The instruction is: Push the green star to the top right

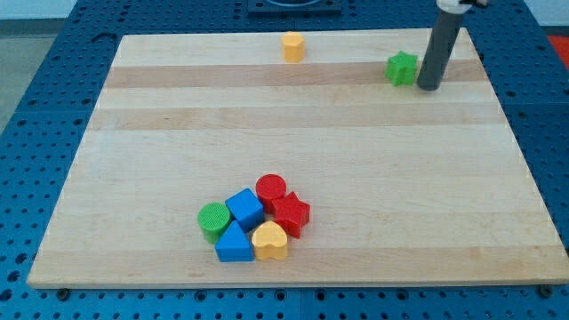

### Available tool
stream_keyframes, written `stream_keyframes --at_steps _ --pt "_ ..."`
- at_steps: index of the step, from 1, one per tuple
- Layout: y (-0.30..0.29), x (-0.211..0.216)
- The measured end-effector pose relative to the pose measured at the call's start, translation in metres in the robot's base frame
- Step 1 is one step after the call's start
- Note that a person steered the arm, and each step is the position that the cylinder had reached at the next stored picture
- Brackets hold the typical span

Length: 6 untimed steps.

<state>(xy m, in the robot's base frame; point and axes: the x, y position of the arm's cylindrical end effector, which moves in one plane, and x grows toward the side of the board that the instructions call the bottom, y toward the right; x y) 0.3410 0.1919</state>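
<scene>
Green star (402,68) sits at the frame's upper right on the bench (356,160), nearly home. My tip (428,87) stands just right of it; I have no gripper, only a rod. Little pushing remains.

We see a bright, evenly lit, sharp picture. Soft, short shadows sit under the blocks on the wooden board (293,142). A faint sheen crosses its pale top. No blur.
</scene>
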Motion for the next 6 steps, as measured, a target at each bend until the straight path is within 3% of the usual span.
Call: stream_keyframes --at_steps 1,4,6 --pt "-0.037 -0.001" --pt "-0.004 -0.060" --pt "-0.004 -0.070"
